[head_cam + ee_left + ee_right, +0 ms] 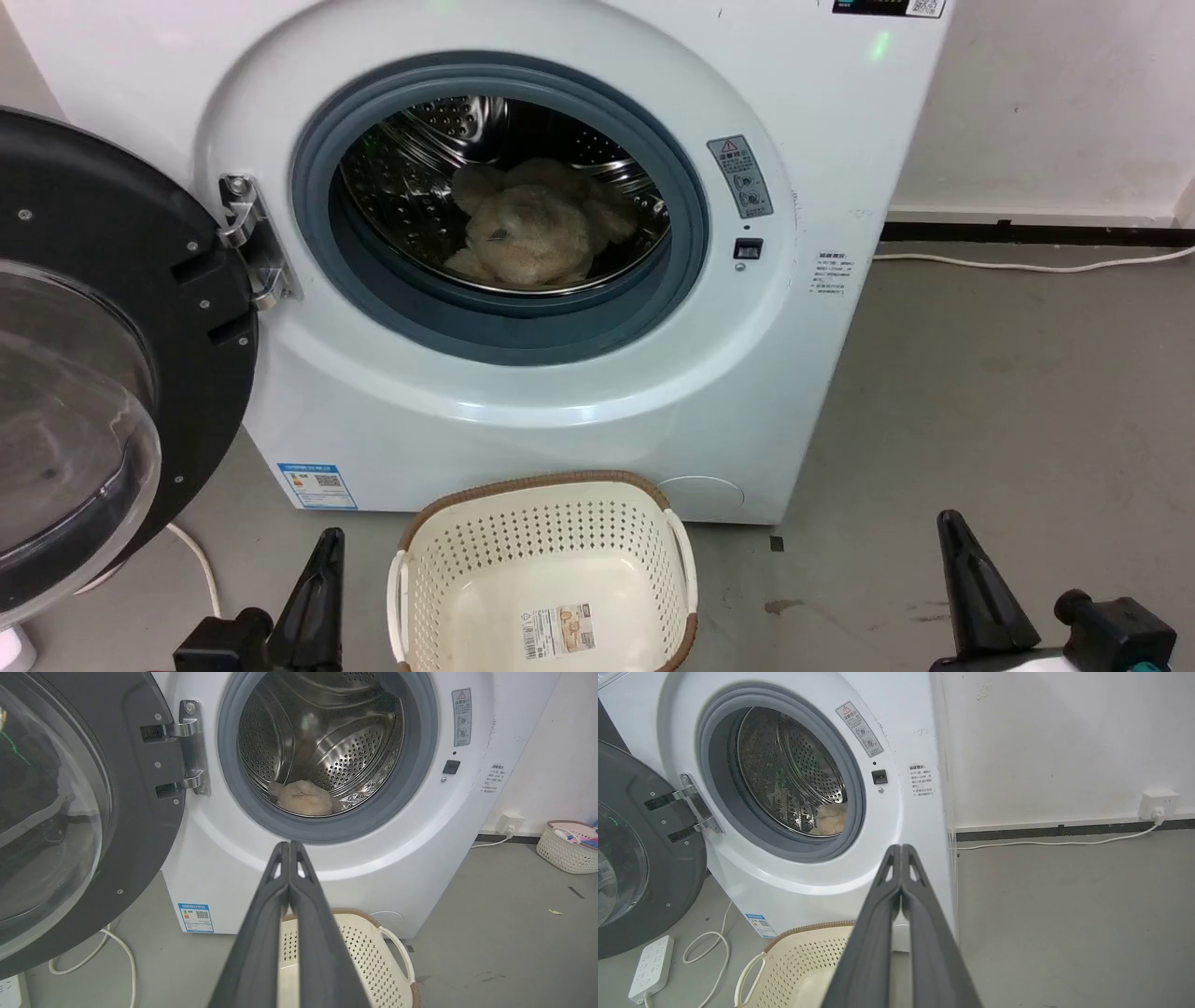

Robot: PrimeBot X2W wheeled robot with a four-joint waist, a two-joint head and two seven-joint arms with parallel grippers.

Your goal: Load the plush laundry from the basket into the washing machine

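Washing machine (560, 392) loaded, door (112, 308) open: pinch risk.
The door stands wide at left; the basket (551, 560) on the floor (980, 392) just before the machine holds no toy. The plush toy (532, 233) lies low and forward in the drum (411, 177), near the grey seal (691, 215); shutting the door may trap fur. Left gripper (289, 844) and right gripper (901, 847) sit low either side of the basket, jaws pressed together, empty.

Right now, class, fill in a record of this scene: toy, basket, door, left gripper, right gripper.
toy: lying in the drum
basket: on the floor before the washer, label inside
door: open, swung to the robot's left
left gripper: shut, holding nothing
right gripper: shut, holding nothing
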